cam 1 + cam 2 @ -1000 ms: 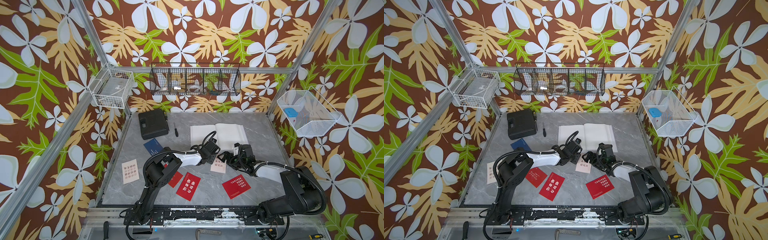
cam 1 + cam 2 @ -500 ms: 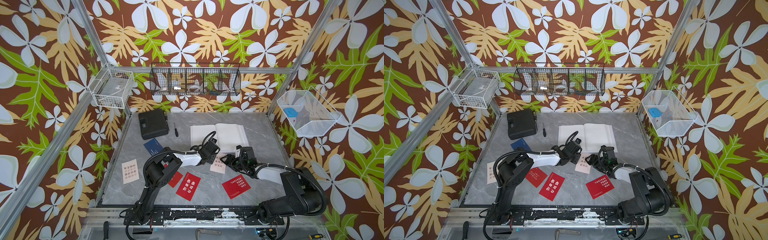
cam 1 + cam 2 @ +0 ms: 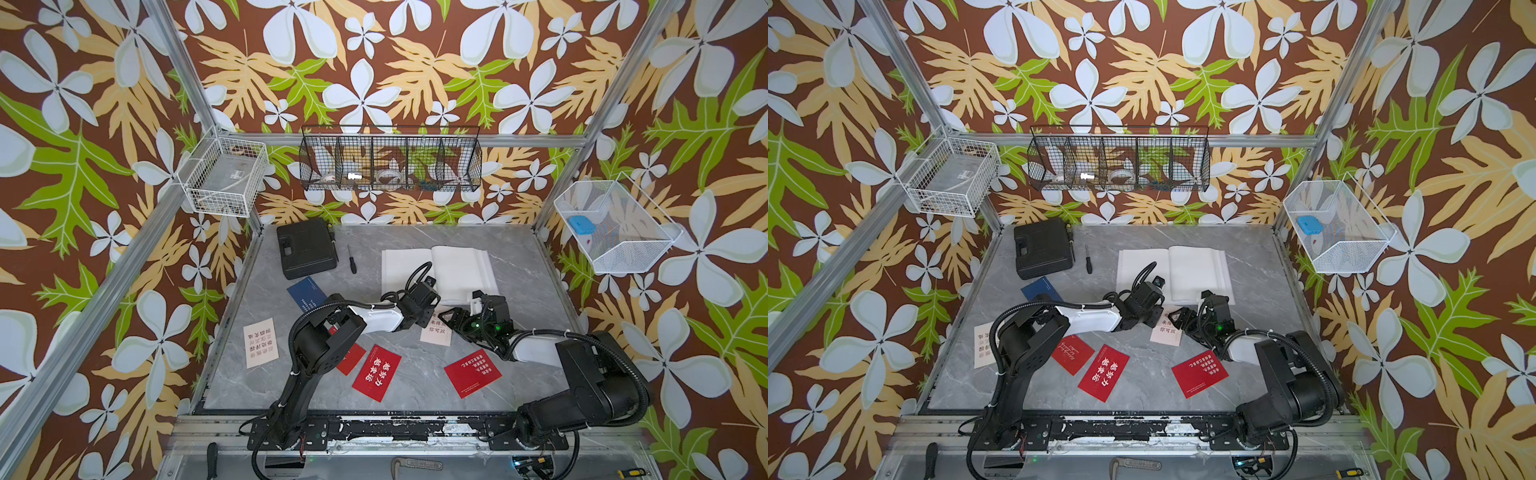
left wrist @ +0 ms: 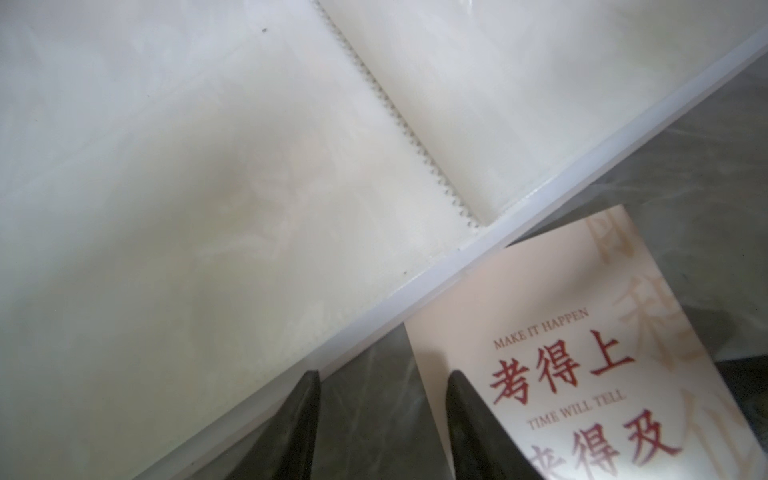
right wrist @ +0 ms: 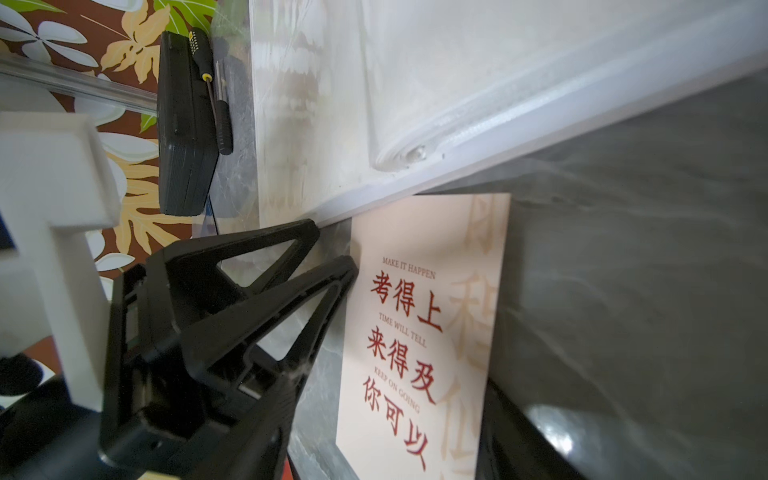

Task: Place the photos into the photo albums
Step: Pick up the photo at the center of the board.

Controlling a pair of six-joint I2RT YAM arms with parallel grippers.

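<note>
left jaws half apart, empty, one tip over the edge of the cream card (image 4: 540, 332). right jaws astride its front end; grip cannot be told. card lies in the middle of the bench (image 3: 419, 395), far end against the open album (image 3: 457, 266) by the back edge.

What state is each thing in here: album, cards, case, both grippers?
photo album, open, lying flat.
cream card, lying on table at the album's near edge, not inserted.
left gripper, open, one fingertip at that card's edge.
right gripper, beside the same card; open or shut unclear.
other cream card, flat on table.
navy card, flat on table.
red cards, three, flat on table, one partly hidden.
black case, shut.
</note>
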